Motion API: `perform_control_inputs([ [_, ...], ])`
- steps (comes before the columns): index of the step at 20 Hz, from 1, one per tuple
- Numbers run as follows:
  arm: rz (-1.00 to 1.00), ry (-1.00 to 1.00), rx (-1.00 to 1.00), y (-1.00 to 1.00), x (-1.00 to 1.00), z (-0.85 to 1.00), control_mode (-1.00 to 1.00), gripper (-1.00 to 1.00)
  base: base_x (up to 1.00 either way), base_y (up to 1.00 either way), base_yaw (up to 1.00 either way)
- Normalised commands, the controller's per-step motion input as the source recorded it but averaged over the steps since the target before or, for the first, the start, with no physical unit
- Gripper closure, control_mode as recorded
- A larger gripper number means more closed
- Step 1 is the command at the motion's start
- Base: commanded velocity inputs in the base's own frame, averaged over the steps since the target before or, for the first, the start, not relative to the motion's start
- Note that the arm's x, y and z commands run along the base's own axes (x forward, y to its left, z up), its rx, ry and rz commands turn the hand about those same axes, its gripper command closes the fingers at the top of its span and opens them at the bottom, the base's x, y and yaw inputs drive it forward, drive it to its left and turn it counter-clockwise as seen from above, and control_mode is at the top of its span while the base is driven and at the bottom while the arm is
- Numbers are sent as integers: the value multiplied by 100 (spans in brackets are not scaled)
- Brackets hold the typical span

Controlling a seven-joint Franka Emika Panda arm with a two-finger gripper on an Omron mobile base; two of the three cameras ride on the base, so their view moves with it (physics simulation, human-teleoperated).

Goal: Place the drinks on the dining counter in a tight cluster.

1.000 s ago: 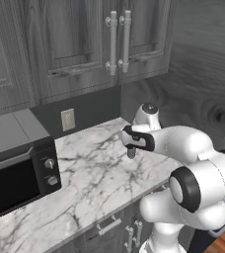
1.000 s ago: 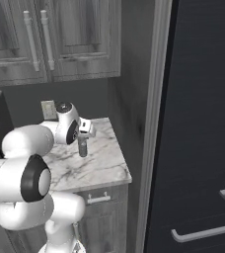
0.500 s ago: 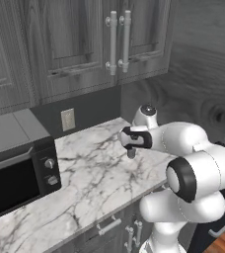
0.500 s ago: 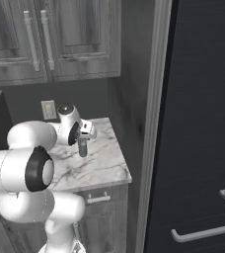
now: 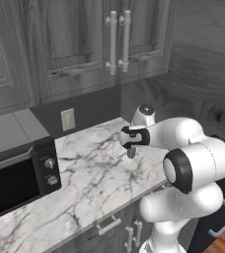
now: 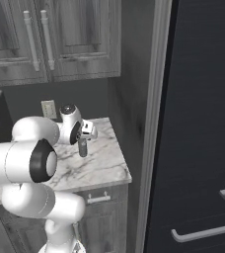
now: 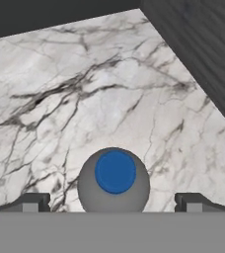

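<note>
Over the marble counter (image 5: 94, 173) by the microwave (image 5: 16, 180), the gripper (image 7: 113, 202) hangs spread wide above the small grey bottle (image 7: 114, 181), and a descent slightly off-centre could clip its blue cap and tip it.

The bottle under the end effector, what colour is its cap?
Blue, on a grey bottle; the hand view shows it best, looking straight down on it.

microwave (image 5: 16, 180), wall outlet (image 5: 67, 119), upper cabinets (image 5: 80, 39)
</note>
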Motion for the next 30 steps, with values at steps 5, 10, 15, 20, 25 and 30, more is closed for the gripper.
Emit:
perform_control_inputs([
  [5, 0, 0, 0, 0, 1, -8, -100, -100, 0, 0, 0],
  [10, 0, 0, 0, 0, 11, -8, -100, -100, 0, 0, 0],
  [15, 0, 0, 0, 0, 9, -3, -100, -100, 0, 0, 0],
  [20, 0, 0, 0, 0, 0, 0, -100, -100, 0, 0, 0],
  [25, 0, 0, 0, 0, 0, 0, -100, 100, 0, 0, 0],
  [30, 0, 0, 0, 0, 0, 0, -100, 100, 0, 0, 0],
])
